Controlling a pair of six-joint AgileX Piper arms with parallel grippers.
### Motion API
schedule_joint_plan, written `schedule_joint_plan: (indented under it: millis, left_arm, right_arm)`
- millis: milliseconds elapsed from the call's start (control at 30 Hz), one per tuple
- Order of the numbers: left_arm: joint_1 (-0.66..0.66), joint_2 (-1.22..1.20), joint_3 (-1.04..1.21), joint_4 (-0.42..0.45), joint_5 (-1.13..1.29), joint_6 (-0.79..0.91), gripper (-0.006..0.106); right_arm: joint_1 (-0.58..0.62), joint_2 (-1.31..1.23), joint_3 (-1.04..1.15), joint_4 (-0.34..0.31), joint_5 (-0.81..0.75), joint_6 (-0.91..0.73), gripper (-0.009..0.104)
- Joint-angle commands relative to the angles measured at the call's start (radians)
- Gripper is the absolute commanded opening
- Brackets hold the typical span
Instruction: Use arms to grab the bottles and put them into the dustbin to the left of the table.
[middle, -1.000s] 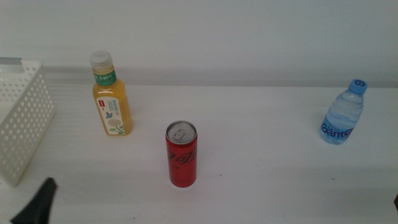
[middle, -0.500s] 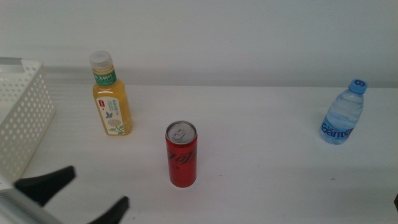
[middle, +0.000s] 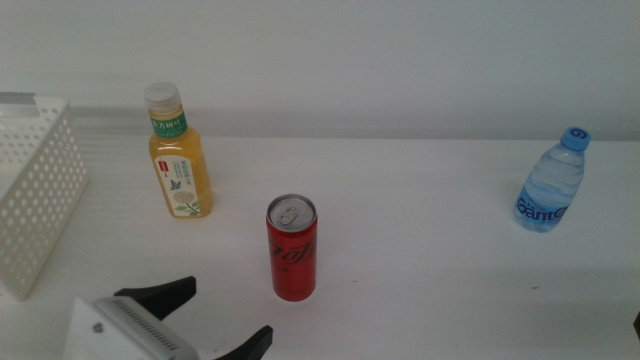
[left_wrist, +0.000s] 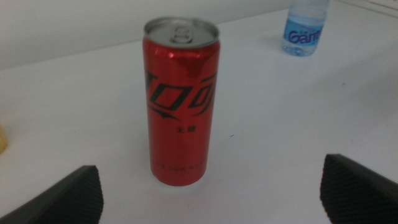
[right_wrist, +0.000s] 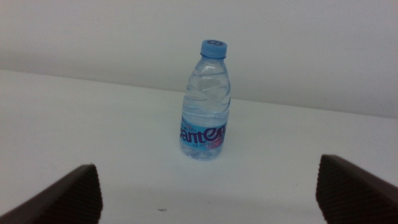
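Left gripper (middle: 205, 315), my own, jaws spread apart, hovers near the upright red can (middle: 291, 248); right gripper (right_wrist: 208, 193), likewise spread, faces the water bottle (right_wrist: 206, 101).

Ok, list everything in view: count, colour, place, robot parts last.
tea bottle: one, amber with white cap, upright at back left, near the basket.
red can: one, upright, centre of table.
water bottle: one, clear with blue cap, upright at far right.
dustbin: one, white perforated basket, left edge.
table: one, white.
left gripper: black jaws open, bottom left, facing the can.
right gripper: jaws open, facing the water bottle.
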Motion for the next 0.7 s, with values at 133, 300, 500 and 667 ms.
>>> schedule_joint_plan:
  millis: [133, 300, 500, 667]
  left_arm:
    - [-0.01, 0.242, 0.039, -0.003, -0.253, -0.071, 0.094]
    - [-0.01, 0.399, 0.038, -0.003, -0.434, -0.086, 0.094]
    - [-0.01, 0.473, 0.036, 0.029, -0.432, -0.141, 0.094]
    - [-0.01, 0.473, 0.036, 0.029, -0.432, -0.138, 0.094]
  right_arm:
    - [-0.003, -0.04, 0.042, -0.003, -0.012, -0.01, 0.092]
    - [-0.003, -0.04, 0.042, -0.003, -0.012, -0.01, 0.092]
    - [-0.003, -0.04, 0.042, -0.003, -0.012, -0.01, 0.092]
    - [-0.003, -0.04, 0.042, -0.003, -0.012, -0.01, 0.092]
